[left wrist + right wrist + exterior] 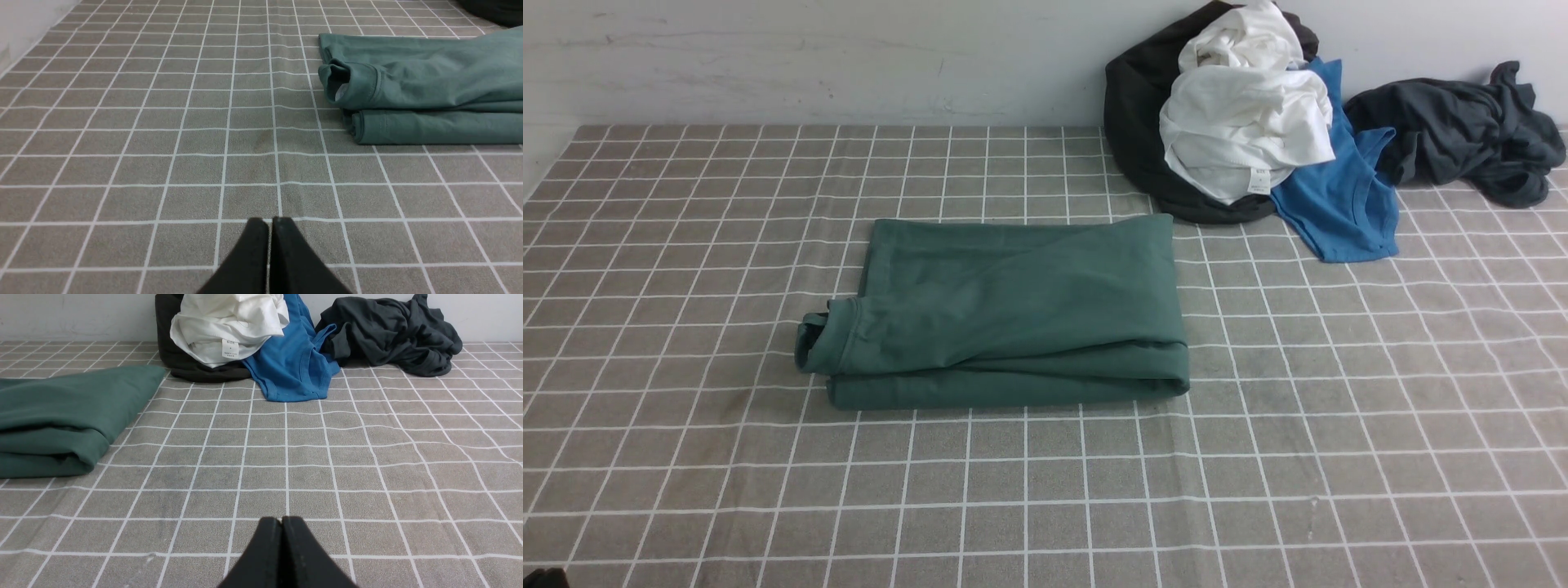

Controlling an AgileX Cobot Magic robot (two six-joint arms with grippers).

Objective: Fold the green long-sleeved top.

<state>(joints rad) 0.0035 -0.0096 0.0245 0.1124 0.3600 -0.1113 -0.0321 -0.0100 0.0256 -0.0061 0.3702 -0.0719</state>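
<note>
Checked grey tabletop (686,457), white wall behind. Left gripper (269,222): jaws clenched on nothing, low over bare cloth. We find the green long-sleeved top (1013,314) mid-table, folded into a flat rectangle, one cuff (813,339) poking out at its left edge. Right gripper (282,520): jaws clenched, empty. Far right, a pile of clothes (1241,114) nearly touches the top's corner. Risk, in our judgement: tidying that loose cuff could drag layers apart.
</note>
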